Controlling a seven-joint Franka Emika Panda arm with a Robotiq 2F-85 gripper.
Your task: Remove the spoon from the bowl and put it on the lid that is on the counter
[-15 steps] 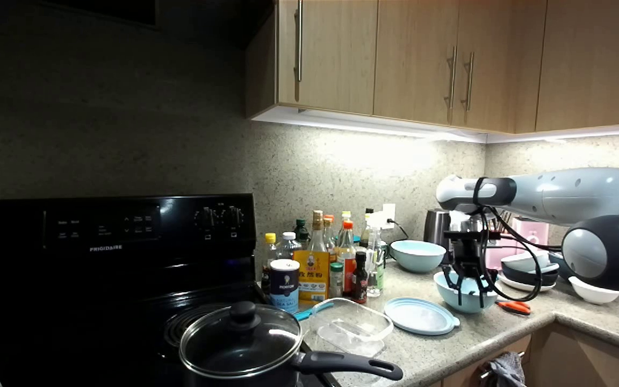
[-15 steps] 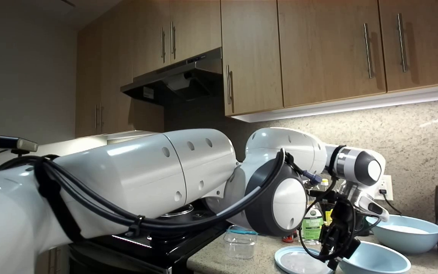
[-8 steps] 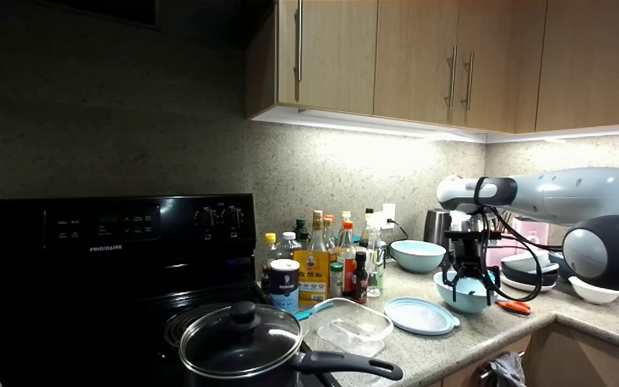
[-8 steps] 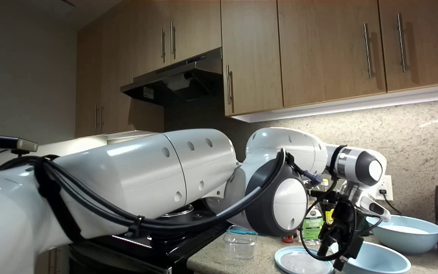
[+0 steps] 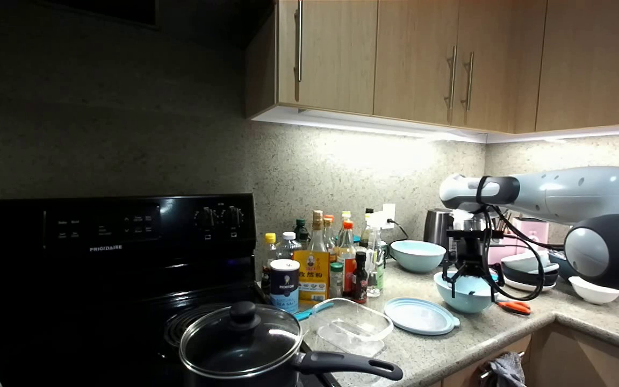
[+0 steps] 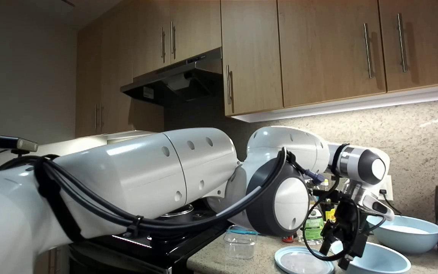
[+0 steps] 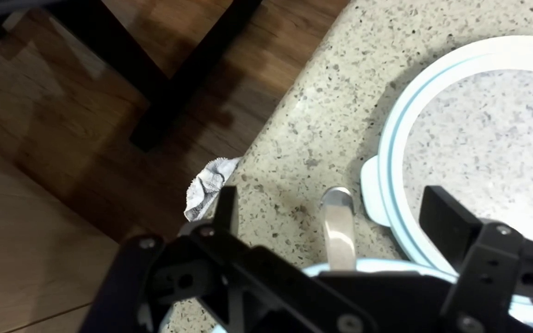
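Spoon (image 7: 340, 236) over rim of bowl (image 5: 468, 301), between wide-apart jaws of claw (image 7: 333, 206) in wrist view, clear of both.

In the wrist view the gripper (image 7: 332, 206) hides the spoon (image 7: 339, 231)'s lower end (lid (image 7: 488, 143) cropped right)

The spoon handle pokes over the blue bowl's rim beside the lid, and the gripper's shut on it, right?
Not quite: the gripper is open, its fingers wide apart in the wrist view. The spoon handle does poke over the rim of the blue bowl beside the lid.
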